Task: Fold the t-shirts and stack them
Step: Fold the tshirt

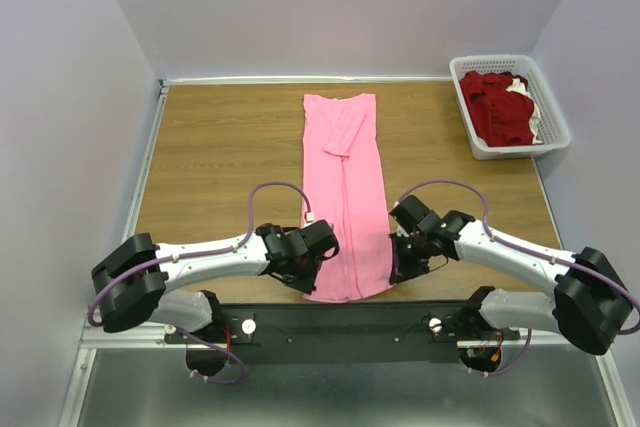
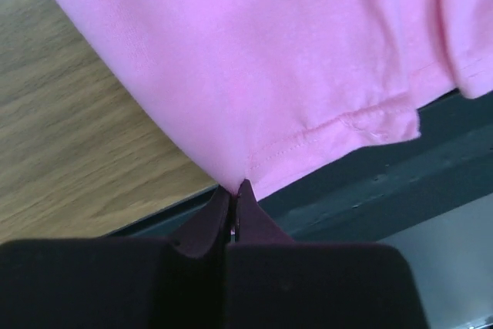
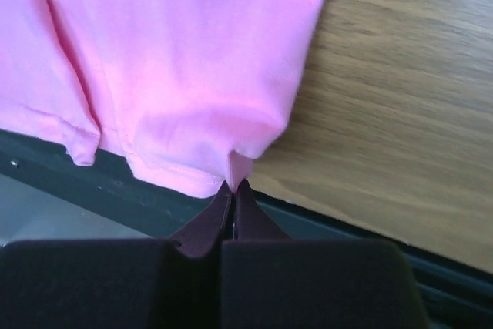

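Pink t-shirt [image 1: 343, 187] lies as a long folded strip on the table [image 1: 220, 147]. Left gripper [image 2: 235, 194] and right gripper [image 3: 233, 190] each pinch a near hem corner. Crosswise fold likely in hand; next, lift both corners evenly and carry them toward the collar.

A wood-grain table top [image 1: 220, 147] fills the middle of the overhead view, its grain running from nine to three o'clock; a pale metal rail [image 1: 143, 162] edges it at nine; plain lavender-grey walls close it in, the back wall [image 1: 340, 7] at twelve, the left wall [image 1: 60, 127] at nine, the right wall [image 1: 600, 57] at three; a dark strip [image 1: 340, 319] caps the near edge at six, a flat grey surface [image 1: 340, 392] below it; the light is soft and even.
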